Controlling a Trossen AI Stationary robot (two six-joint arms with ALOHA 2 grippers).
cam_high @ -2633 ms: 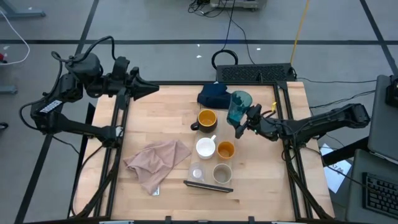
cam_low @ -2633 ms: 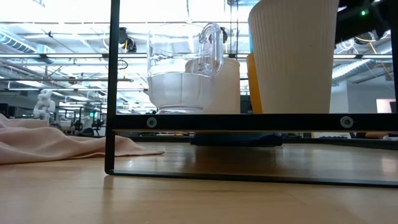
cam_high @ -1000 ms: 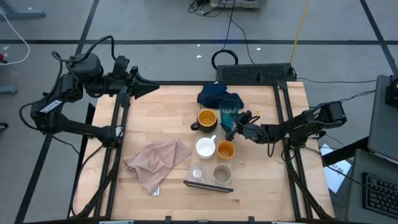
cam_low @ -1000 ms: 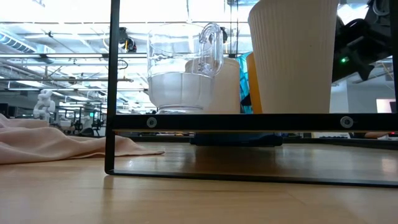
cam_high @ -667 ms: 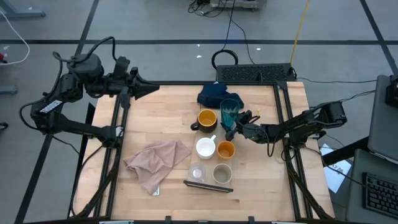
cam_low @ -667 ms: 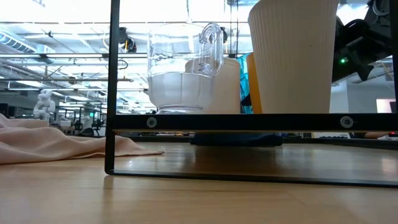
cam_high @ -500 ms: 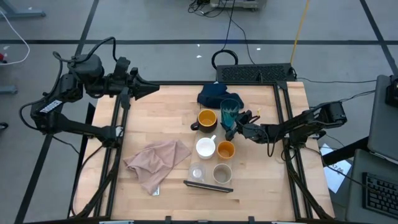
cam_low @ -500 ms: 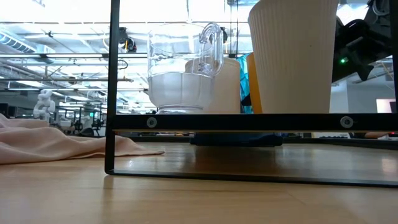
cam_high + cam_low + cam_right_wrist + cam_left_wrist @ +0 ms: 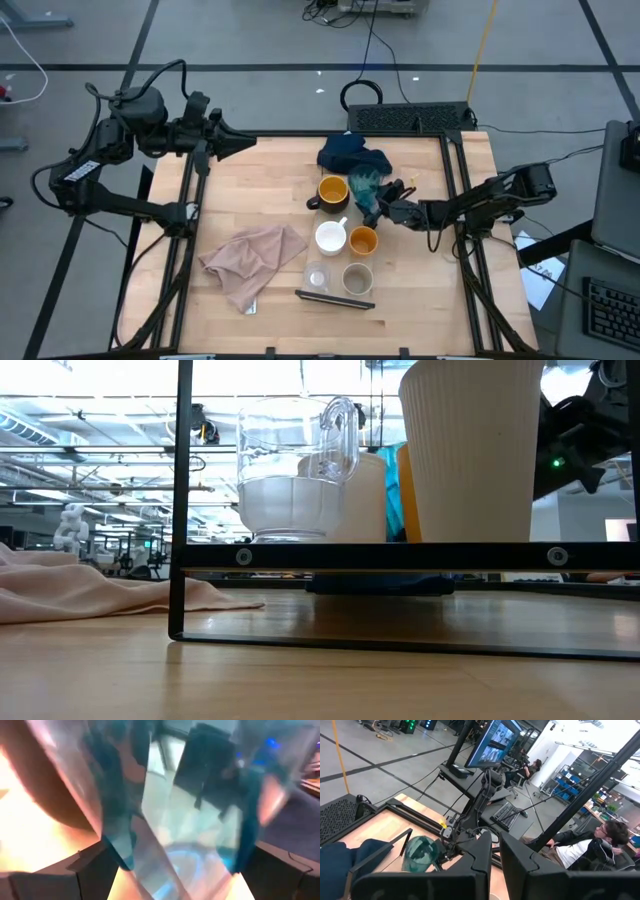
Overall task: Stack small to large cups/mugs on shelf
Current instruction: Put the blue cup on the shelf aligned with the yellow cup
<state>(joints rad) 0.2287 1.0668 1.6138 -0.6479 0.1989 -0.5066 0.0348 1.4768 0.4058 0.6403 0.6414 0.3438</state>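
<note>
**While the teal tumbler leans, the right gripper stands wide about it**

Seen from above, the right gripper [image 9: 384, 208] reaches in from 3 o'clock to the far end of the shelf [image 9: 335, 298], its fingers spread wide either side of the tall teal tumbler [image 9: 365, 188]. Whether they press on it cannot be told. The tumbler looks tilted, just beside the dark yellow-lined mug [image 9: 332, 190] at its 9 o'clock. The white mug [image 9: 330, 238] and small orange cup [image 9: 363, 240] come next toward 6 o'clock, then the tiny clear cup [image 9: 317, 276] and beige cup [image 9: 357, 277]. A blue cloth [image 9: 350, 152] crowds the 12 o'clock side. The left gripper [image 9: 240, 143] waits at the table's 10 o'clock corner, well apart from the cups.

At table height, the clear cup and beige cup hide most of the row; part of the white mug and slivers of teal and orange show between them.

From the left wrist, that gripper's fingers [image 9: 475, 862] sit close together, holding nothing.

From the right wrist, the tumbler fills the space between the dark fingers [image 9: 95, 870].

My judgement: let go while leaning, the tumbler could topple onto the mug or roll off the shelf's far edge. A finger dragging on the way out would do the same. Bare tabletop toward 3 o'clock gives the clearest way out.
</note>
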